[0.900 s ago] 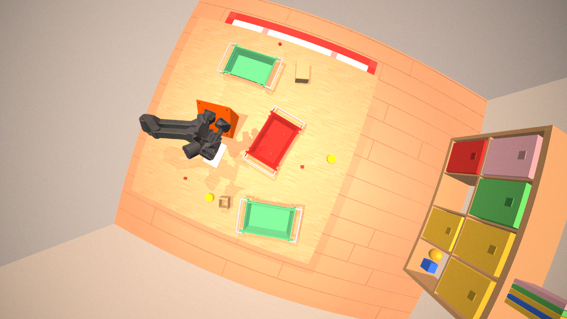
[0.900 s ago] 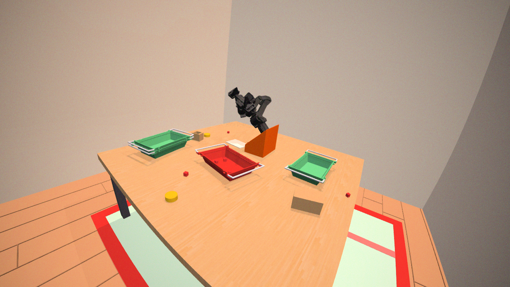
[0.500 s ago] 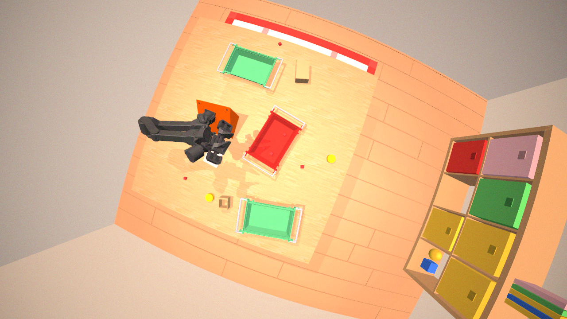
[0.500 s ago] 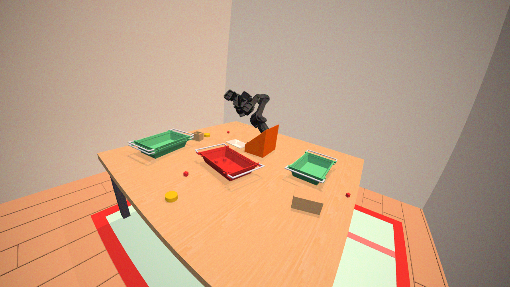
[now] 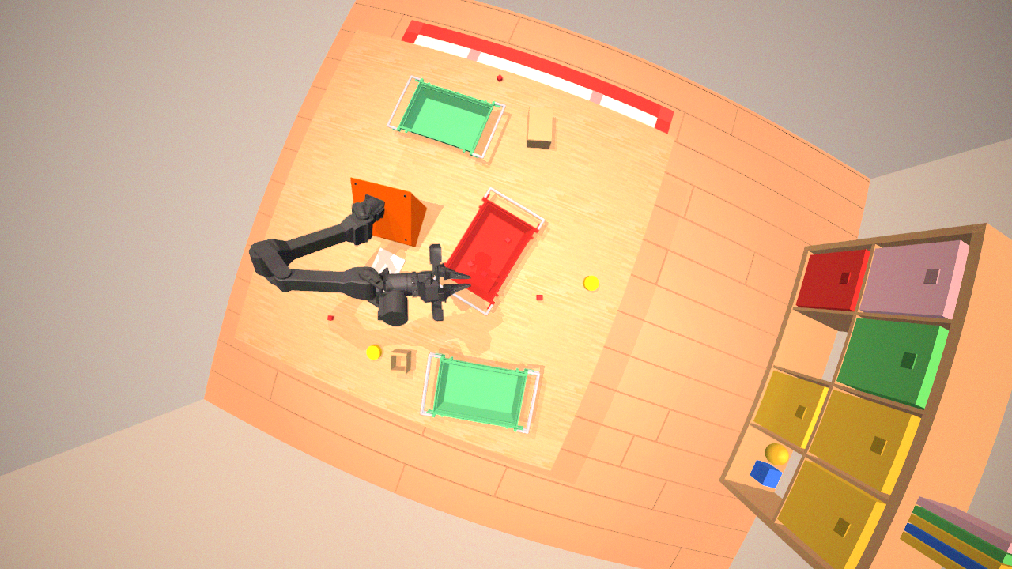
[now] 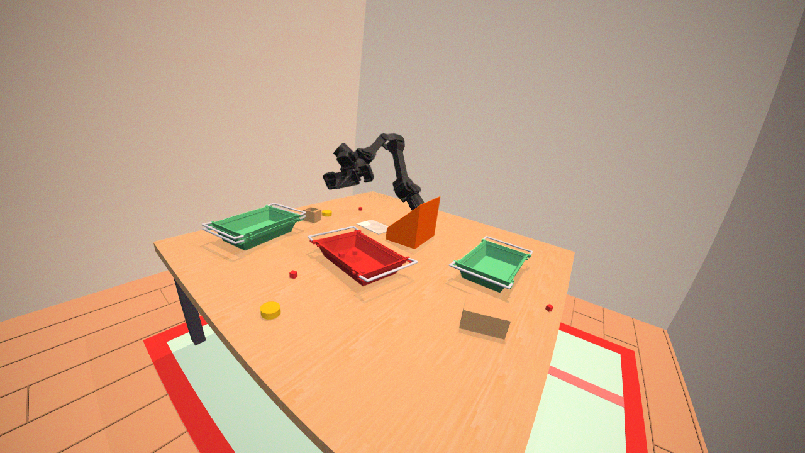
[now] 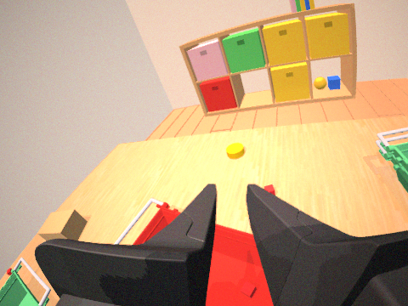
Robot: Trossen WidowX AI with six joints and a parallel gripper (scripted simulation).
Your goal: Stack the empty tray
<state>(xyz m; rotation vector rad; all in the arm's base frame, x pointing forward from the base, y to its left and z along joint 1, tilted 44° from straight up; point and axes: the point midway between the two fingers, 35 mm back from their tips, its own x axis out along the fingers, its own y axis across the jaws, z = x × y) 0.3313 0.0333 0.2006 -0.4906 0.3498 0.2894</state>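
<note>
The red tray [image 5: 499, 227] [image 6: 372, 260] [image 7: 227, 244] stands mid-table with a few small red blocks [image 5: 507, 240] [image 6: 354, 253] [image 7: 248, 289] inside. Its wire bars [image 5: 517, 204] [image 6: 388, 270] are swung out over its ends. Two empty green trays stand upright, bars outward: one tray [image 5: 445, 122] [image 6: 492, 263] near the rug side, another [image 5: 477, 393] [image 6: 253, 226] on the opposite side. My gripper [image 5: 470, 281] [image 6: 327, 180] [image 7: 230, 191] hangs high above the red tray's near end. Its fingers are nearly shut with a narrow gap, nothing between them.
An orange wedge [image 5: 385, 212] [image 6: 426, 225] stands beside the arm's base. A tan block [image 5: 539, 127] [image 6: 485, 322] [image 7: 64, 225], a hollow tan box [image 5: 400, 360] [image 6: 312, 215], yellow discs [image 5: 590, 283] [image 6: 270, 309] [image 7: 235, 150], a white plate and loose red cubes lie around the trays.
</note>
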